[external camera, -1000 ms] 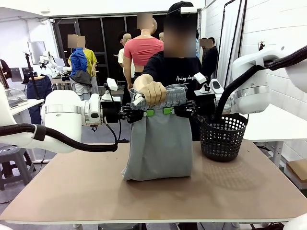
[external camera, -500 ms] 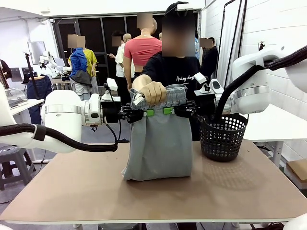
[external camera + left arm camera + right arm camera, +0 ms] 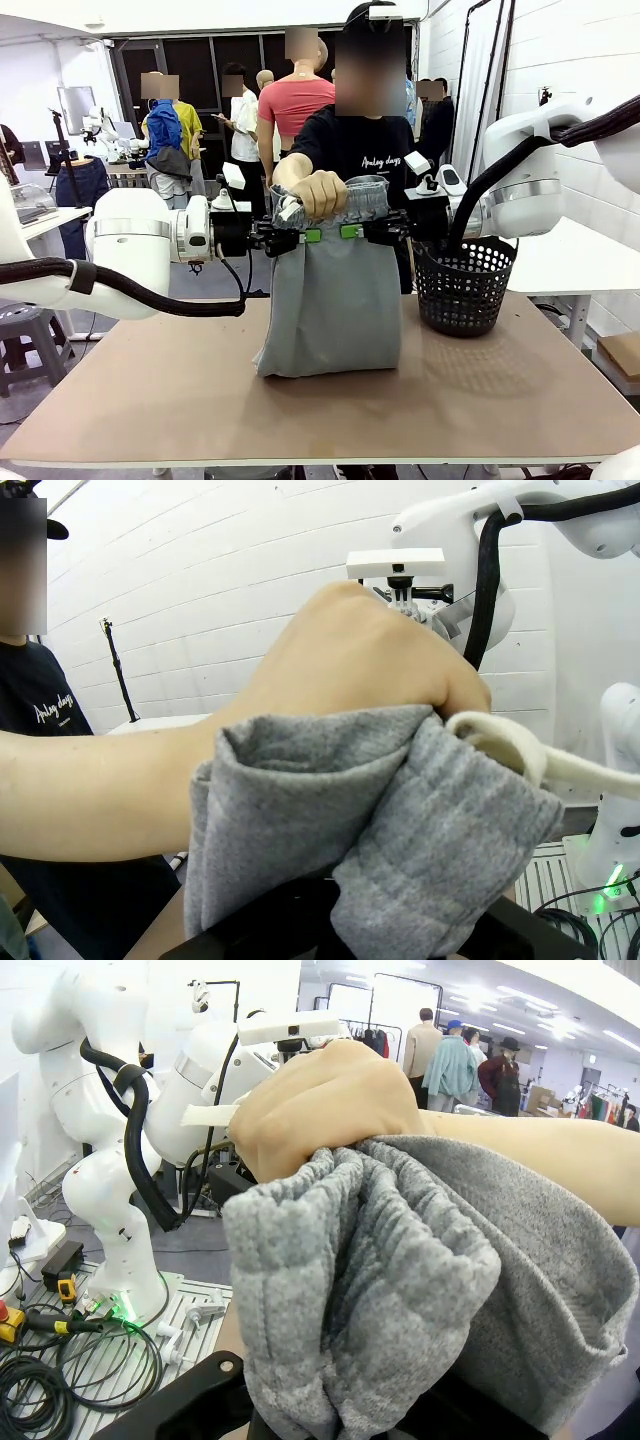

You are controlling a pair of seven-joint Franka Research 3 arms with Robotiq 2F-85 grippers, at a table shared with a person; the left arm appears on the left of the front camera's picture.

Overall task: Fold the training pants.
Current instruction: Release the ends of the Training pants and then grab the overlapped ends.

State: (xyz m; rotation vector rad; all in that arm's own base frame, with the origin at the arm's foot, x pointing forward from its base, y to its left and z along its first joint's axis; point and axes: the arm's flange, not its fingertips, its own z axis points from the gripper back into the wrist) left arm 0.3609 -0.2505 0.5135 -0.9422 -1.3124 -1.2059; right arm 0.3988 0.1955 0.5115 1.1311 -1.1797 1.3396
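a: the training pants (image 3: 330, 300) hang upright over the middle of the table (image 3: 150, 410). light grey, top end in the air, bottom end hanging flat down to the tabletop.

b: and the table's the big brown slab under it all. the white left arm (image 3: 140, 240) comes in from one side and the white right arm (image 3: 520, 180) from the other, both level with the top of the cloth.

a: next down in size, the black mesh basket (image 3: 465, 285) stands on the table near the pants, on the robot's right, with a gap between them.

b: now the grips. the left gripper (image 3: 308, 236) is clamped on the pants just under the waistband (image 3: 370, 200), green pad showing.

a: same for the right gripper (image 3: 352, 232), pinched tight on the grey cloth right beside its partner.

b: the person across the table has a hand (image 3: 318, 192) fisted around the gathered waistband, just above both grippers.

a: from the left wrist, that hand (image 3: 360, 660) sits on top of the bunched pants (image 3: 400, 850), and a white drawstring (image 3: 540, 765) pokes out beside it.

b: from the right wrist, the fist (image 3: 320, 1100) again, the ribbed grey cloth (image 3: 400, 1290) spilling down over the gripper's fingers.
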